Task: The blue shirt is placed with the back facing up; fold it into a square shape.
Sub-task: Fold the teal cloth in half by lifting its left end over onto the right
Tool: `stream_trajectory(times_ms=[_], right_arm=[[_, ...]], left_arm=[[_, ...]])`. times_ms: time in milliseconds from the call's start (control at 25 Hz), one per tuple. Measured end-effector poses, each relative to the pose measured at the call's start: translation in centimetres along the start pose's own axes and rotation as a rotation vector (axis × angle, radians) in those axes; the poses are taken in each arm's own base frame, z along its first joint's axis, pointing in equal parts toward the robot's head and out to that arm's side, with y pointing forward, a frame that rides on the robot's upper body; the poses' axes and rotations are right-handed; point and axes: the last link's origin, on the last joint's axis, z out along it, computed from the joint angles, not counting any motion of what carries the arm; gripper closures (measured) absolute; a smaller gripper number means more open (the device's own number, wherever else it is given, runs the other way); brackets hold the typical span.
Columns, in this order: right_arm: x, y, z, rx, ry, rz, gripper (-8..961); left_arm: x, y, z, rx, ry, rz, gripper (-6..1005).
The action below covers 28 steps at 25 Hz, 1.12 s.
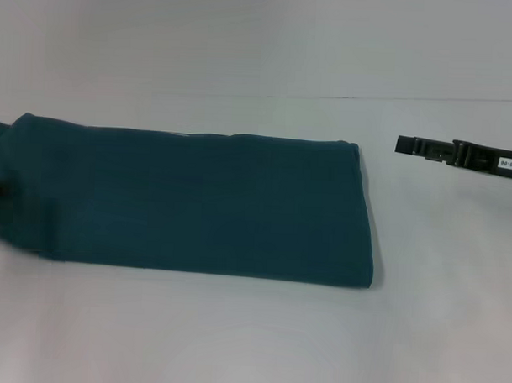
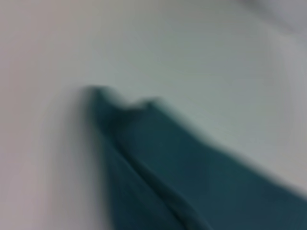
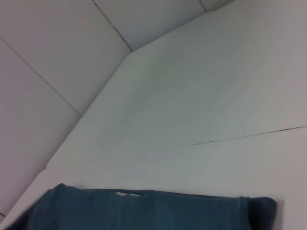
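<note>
At the far left edge of the head view, the blue shirt [image 1: 188, 204] bunches up, and a small dark patch sits against the cloth there. It is the left gripper, hard to make out as such, with its jaws closed on the cloth. The left wrist view shows only a folded corner of the shirt lying on the white surface [image 1: 234, 342], with two layers meeting along a crease.

Moving right, the shirt lies flat as a long band across the middle of the surface, sides already turned in, its long edges running left to right. The right end is a clean, straight edge; a pale tag shows at the far long edge in the right wrist view.

Further right, the right gripper [image 1: 405, 146] hangs clear of the cloth, well apart from the shirt's right end and above the surface. Seen edge-on, we cannot tell whether its jaws are spread or pressed together.

Our judgement: lengthwise folding looks finished, crosswise fold under way. The left gripper already holds the left short end, and the next move likely calls for carrying it over toward the other end, keeping layers aligned so the band halves into a square.
</note>
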Motion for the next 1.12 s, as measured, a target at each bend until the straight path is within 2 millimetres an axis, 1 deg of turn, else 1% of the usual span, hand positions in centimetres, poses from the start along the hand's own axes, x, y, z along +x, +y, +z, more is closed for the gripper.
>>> stream_trajectory(times_ms=[40, 200, 280, 320, 400, 480, 520, 560, 600, 640, 760, 840, 920, 1000, 1120], right_arm=[[0.1, -0.1, -0.1, 0.001, 0.0, -0.002, 53], [0.3, -0.6, -0.8, 0.01, -0.014, -0.004, 54], [0.4, -1.0, -1.4, 0.018, -0.021, -0.011, 54], [0.3, -1.2, -1.8, 0.021, -0.022, -0.015, 54], [0.3, -1.6, -2.7, 0.025, -0.02, -0.026, 54], [0.2, -2.0, -3.5, 0.025, -0.015, -0.04, 54], [0.2, -2.1, -3.9, 0.024, -0.012, -0.047, 54], [0.0, -2.6, -4.9, 0.03, -0.009, -0.06, 54], [0.0, -2.6, -4.9, 0.03, -0.009, -0.06, 54], [0.0, -2.8, -5.3, 0.035, -0.007, -0.065, 53], [-0.2, -3.2, -6.1, 0.045, -0.002, -0.08, 53], [-0.2, -3.4, -6.3, 0.049, 0.004, -0.089, 53], [-0.3, -3.5, -6.5, 0.054, 0.009, -0.101, 53], [-0.3, -3.5, -6.6, 0.055, 0.012, -0.111, 53], [-0.4, -3.4, -6.3, 0.054, 0.022, -0.126, 53]], left_arm=[[0.0, 1.1, 0.5, -0.056, 0.006, 0.001, 895], [-0.5, 7.9, 3.1, -0.345, 0.029, 0.022, 886], [-0.9, 10.8, 4.3, -0.458, 0.029, 0.03, 882], [-1.3, 12.9, 5.4, -0.541, 0.02, 0.028, 880], [-2.0, 15.2, 6.8, -0.63, 0.016, 0.015, 875], [-3.3, 17.4, 8.6, -0.696, 0.01, -0.005, 871], [-4.2, 18.1, 9.6, -0.711, 0.004, -0.024, 868], [-5.2, 18.6, 10.3, -0.716, -0.005, -0.035, 866], [-6.6, 19.1, 11.3, -0.718, -0.011, -0.061, 864], [-7.5, 19.3, 11.9, -0.716, -0.011, -0.076, 861], [-11.2, 20.1, 13.5, -0.666, 0.017, -0.1, 855], [-13.2, 20.9, 14.0, -0.635, 0.022, -0.102, 850], [-14.8, 21.7, 14.2, -0.62, 0.034, -0.106, 846], [-15.6, 22.1, 14.0, -0.621, 0.044, -0.109, 841], [-16.4, 22.2, 13.7, -0.633, 0.042, -0.116, 835]])
